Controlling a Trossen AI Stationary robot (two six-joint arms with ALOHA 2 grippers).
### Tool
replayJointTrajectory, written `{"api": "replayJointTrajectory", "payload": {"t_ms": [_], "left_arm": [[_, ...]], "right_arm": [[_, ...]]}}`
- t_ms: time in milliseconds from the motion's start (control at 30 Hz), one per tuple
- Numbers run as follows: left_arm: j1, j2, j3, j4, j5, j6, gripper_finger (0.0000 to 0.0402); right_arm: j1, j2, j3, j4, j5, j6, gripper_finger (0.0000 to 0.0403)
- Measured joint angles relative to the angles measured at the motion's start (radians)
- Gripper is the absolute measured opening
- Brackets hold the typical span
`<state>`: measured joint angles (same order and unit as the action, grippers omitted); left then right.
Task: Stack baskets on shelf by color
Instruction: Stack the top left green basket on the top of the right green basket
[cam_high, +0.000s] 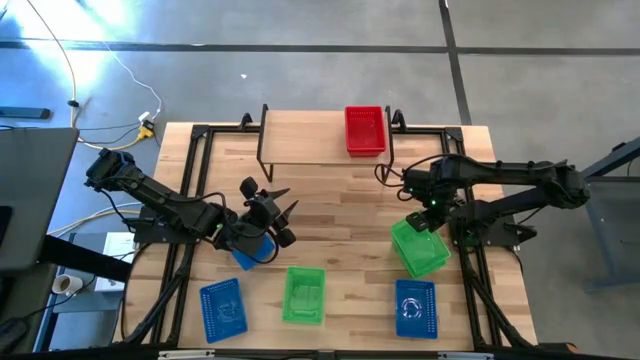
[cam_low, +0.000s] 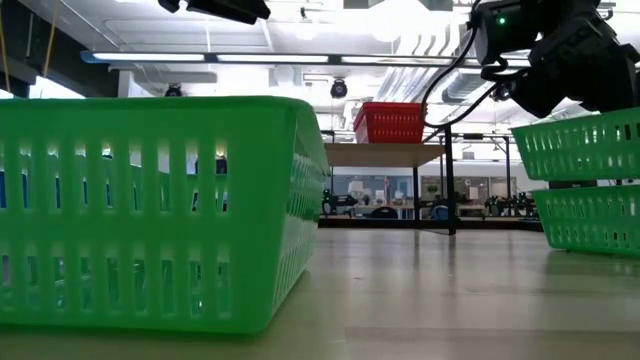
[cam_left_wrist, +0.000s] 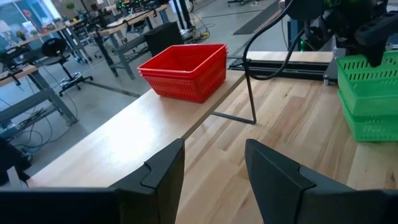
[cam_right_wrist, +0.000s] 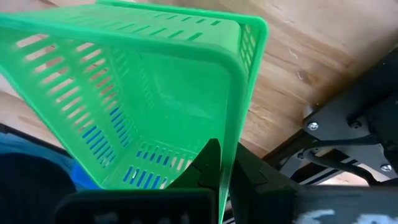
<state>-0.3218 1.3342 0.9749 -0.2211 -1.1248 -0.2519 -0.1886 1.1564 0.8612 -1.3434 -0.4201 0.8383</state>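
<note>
Two red baskets (cam_high: 365, 130) sit nested on the right end of the shelf (cam_high: 310, 135). My right gripper (cam_right_wrist: 224, 171) is shut on a green basket (cam_high: 420, 248) at the table's right, held just above a second green basket (cam_low: 590, 222) that rests on the table. My left gripper (cam_left_wrist: 211, 174) hovers open and holds nothing left of the table's centre, pointing toward the shelf, above a blue basket (cam_high: 248, 252). Another green basket (cam_high: 304, 294) and two blue baskets (cam_high: 222, 308) (cam_high: 416, 307) lie along the near edge. My right gripper pinches one wall of the green basket at its rim (cam_right_wrist: 231, 134), one finger inside the basket and one outside. The fingers come from above, slanting down at the basket's far side. The basket hangs slightly tilted, open side up, clear of the green basket beneath it.
The shelf's left and middle (cam_left_wrist: 124, 143) are bare wood. Black metal frame rails (cam_high: 195, 190) run along both sides of the table. Bare tabletop (cam_high: 340, 215) lies between the shelf and the near row of baskets.
</note>
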Motion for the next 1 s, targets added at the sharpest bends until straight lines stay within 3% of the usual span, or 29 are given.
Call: {"api": "replayJointTrajectory", "payload": {"t_ms": [633,1000], "left_arm": [[0.0,0.0,0.0,0.0,0.0,0.001,0.0158],[0.0,0.0,0.0,0.0,-0.001,0.001,0.0158]], "right_arm": [[0.054,0.0,-0.005,0.04,0.009,0.044,0.0],[0.054,0.0,-0.113,0.122,-0.018,0.016,0.0]]}}
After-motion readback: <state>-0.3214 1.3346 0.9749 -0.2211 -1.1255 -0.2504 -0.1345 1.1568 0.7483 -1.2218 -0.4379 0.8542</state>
